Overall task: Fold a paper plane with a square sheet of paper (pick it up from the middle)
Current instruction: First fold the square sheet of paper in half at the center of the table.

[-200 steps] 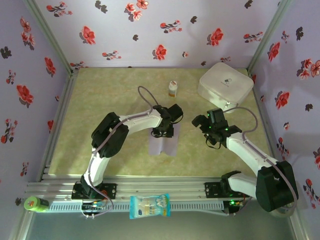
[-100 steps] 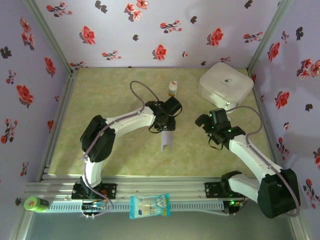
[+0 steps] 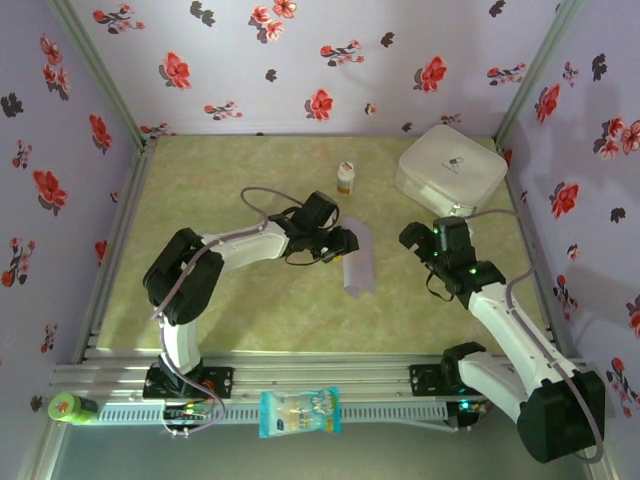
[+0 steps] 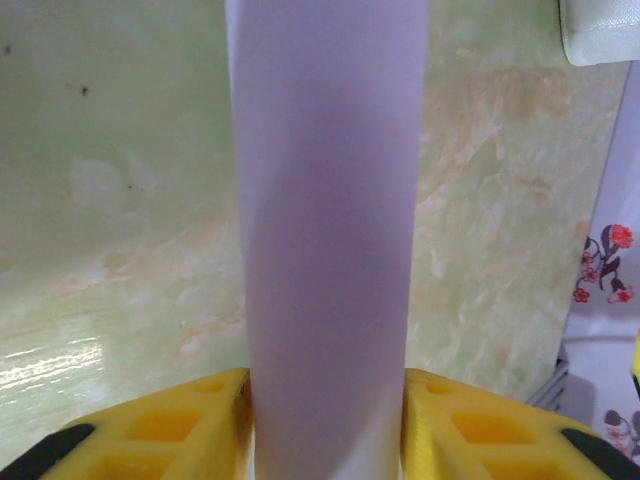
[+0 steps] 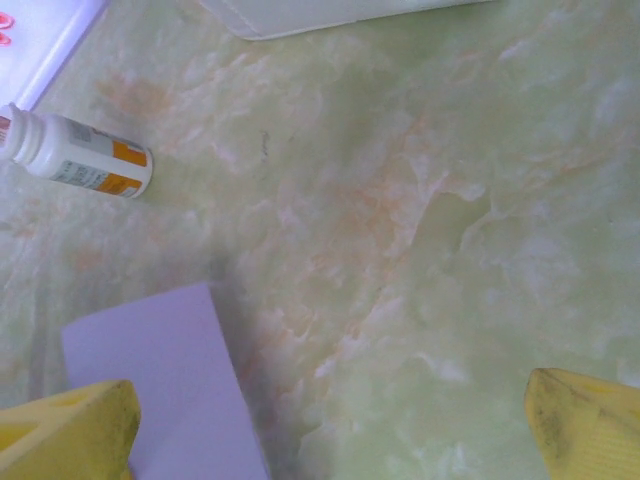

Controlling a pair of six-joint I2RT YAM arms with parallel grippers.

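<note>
The square sheet of paper (image 3: 358, 258) is pale lavender and bowed into a narrow curved strip. My left gripper (image 3: 336, 243) is shut on it at the middle of the table. In the left wrist view the curled sheet (image 4: 325, 250) stands up between the two yellow fingers (image 4: 170, 430), which press its sides. My right gripper (image 3: 418, 238) hangs open a short way to the right of the paper, with nothing between its fingers. A corner of the sheet (image 5: 165, 390) shows beside its left fingertip (image 5: 70, 430) in the right wrist view. No paper plane shape shows.
A white rounded case (image 3: 452, 172) sits at the back right. A small white bottle (image 3: 345, 178) stands behind the paper; in the right wrist view the bottle (image 5: 85, 160) appears lying sideways. A blue-white snack packet (image 3: 300, 412) and a green object (image 3: 68, 407) rest on the front rail.
My left gripper has turned and carried the paper up off the table and to the right, toward the right gripper. The right arm has drawn back slightly to the right.
</note>
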